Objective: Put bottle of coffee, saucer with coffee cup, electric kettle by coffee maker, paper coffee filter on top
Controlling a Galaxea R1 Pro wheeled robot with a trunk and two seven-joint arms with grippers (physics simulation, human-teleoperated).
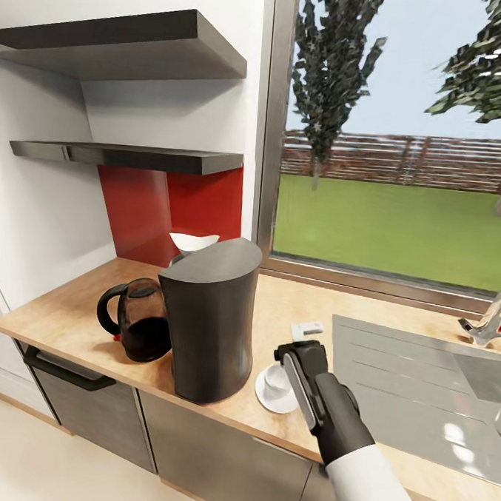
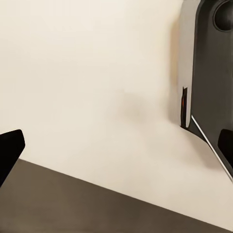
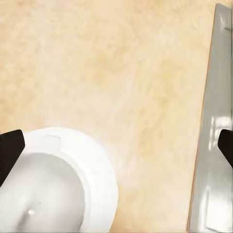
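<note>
Head view shows the coffee maker (image 1: 210, 322) on the tabletop (image 1: 69, 306), filter (image 1: 193, 241) on top, kettle (image 1: 136, 326) left, cup (image 1: 276, 378) on saucer (image 1: 267, 400) right; coffee bottle apparently remains; right end effector (image 1: 298, 352) hovers above the cup, spread wide.

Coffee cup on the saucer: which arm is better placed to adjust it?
Right. Its pincer hovers just above the coffee cup on the saucer, fingers spread. The left wrist camera faces a pale floor.
</note>
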